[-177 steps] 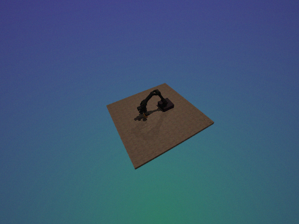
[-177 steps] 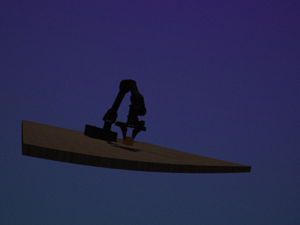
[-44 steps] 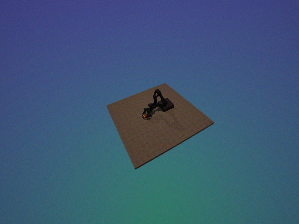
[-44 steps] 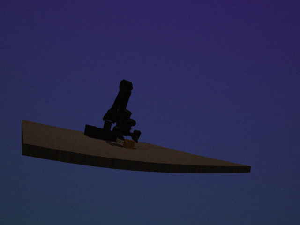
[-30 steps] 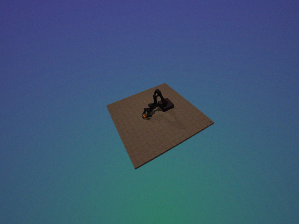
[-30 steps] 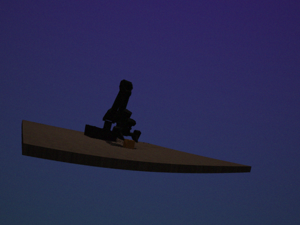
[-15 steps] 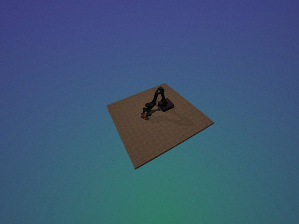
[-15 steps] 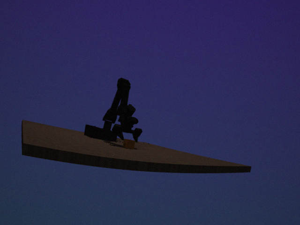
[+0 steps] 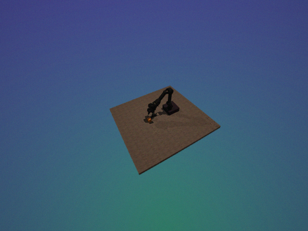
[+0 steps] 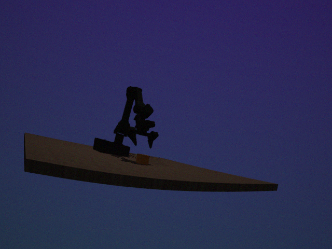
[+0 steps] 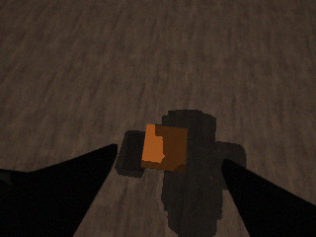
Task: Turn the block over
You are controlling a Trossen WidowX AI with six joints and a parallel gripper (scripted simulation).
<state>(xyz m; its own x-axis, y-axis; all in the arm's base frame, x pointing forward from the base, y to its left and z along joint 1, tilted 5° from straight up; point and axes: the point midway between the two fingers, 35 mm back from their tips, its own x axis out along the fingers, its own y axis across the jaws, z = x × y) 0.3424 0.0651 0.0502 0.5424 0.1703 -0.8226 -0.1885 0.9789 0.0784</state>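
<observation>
The orange block (image 9: 149, 120) (image 10: 142, 159) (image 11: 174, 143) rests flat on the brown table (image 9: 149, 141) (image 10: 67, 156) (image 11: 74, 59). Its top face is plain orange, partly in shadow, in the wrist view. No dark mark shows on any face in view; its underside and some sides are hidden. My black gripper (image 9: 150, 116) (image 10: 143, 147) (image 11: 170, 152) is open and empty, pointing down above the block. In the exterior view a gap shows between the fingertips and the block. In the wrist view the block appears between the two fingers, nearer the left one.
The arm's dark base (image 9: 171, 109) (image 10: 107, 146) stands on the table behind the block in the top view. Shadows of the arm and gripper fall on the table around the block. The table's edges drop off on all sides.
</observation>
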